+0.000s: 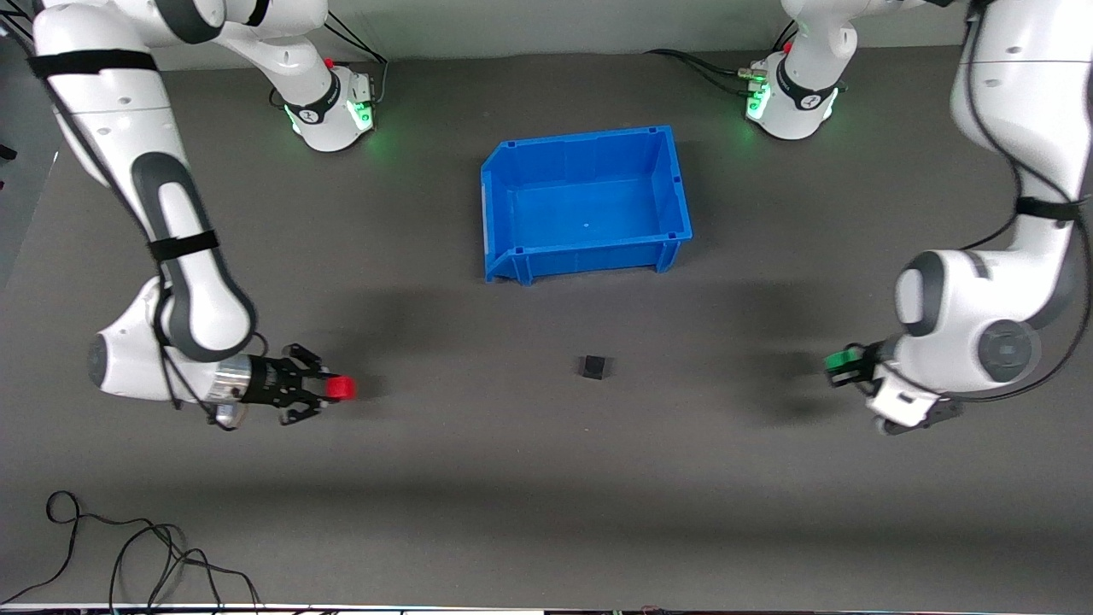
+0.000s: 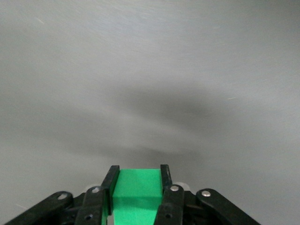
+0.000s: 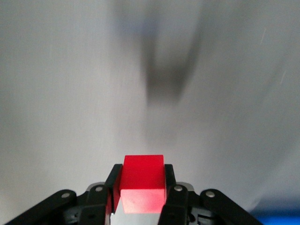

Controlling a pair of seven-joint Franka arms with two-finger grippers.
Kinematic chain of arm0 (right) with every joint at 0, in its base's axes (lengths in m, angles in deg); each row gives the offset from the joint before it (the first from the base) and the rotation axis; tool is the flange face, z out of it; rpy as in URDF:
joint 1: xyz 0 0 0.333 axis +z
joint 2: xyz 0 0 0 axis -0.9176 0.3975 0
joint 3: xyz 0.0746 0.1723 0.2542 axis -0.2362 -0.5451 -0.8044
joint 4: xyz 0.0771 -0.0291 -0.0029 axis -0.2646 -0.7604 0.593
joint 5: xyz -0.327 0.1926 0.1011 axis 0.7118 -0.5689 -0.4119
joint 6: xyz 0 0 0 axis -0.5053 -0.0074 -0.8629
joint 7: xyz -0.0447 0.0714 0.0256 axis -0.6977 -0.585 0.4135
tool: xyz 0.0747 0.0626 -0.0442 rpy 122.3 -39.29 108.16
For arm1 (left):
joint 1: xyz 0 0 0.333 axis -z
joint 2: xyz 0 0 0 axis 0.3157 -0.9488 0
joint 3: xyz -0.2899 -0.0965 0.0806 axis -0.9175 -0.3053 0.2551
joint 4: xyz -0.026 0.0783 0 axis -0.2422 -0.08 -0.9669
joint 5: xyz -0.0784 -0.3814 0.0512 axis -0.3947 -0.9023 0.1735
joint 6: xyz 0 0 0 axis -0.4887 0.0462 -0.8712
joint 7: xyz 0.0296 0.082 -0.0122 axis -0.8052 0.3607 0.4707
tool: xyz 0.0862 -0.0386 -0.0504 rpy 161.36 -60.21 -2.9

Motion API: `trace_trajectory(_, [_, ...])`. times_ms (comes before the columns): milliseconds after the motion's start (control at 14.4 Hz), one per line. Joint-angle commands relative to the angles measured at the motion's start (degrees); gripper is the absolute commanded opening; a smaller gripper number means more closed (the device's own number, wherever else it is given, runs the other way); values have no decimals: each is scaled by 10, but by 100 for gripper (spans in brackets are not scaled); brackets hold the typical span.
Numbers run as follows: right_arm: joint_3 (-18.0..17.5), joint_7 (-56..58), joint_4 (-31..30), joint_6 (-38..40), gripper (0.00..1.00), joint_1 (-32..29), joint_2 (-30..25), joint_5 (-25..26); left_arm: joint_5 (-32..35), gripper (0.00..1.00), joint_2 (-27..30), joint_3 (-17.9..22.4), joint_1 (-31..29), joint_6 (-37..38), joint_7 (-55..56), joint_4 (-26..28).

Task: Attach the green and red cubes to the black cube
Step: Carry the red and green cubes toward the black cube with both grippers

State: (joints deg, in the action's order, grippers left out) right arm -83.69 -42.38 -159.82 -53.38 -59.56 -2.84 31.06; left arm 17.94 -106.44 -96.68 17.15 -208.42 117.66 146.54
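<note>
The matte black cube sits on the dark grey counter, nearer the camera than the glossy blue bin. The right gripper pinches a smooth red cube; the left gripper clamps a green cube, apparently aloft.

A small matte black cube sits alone on the dark surface, nearer the front camera than the blue bin. The red cube is clamped in the right hand above the surface at the right arm's end, while the green cube is pinched in the left hand at the left arm's end.
</note>
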Motion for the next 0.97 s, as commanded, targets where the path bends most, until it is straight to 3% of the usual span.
trace_trajectory(0, [6,-112,38,-33,23,79,12,-12,-2,0,-34,7,43,-2,153,-35])
trace_trajectory(208, [6,-240,71,-138,23,177,52,-13,-80,0,-43,-1,82,-8,350,-51])
trace_trajectory(346, [6,-320,114,-169,23,219,89,-13,-103,0,-70,-2,123,-32,434,-79])
trace_trajectory(485, [7,-389,148,-187,23,257,119,-12,-97,0,-100,-1,163,-84,573,-92])
trace_trajectory(623, [7,-435,162,-217,23,286,139,-12,-98,0,-111,1,200,-96,644,-91])
trace_trajectory(900, [7,-472,169,-244,23,320,162,-12,-108,0,-119,-2,221,-120,787,-92])
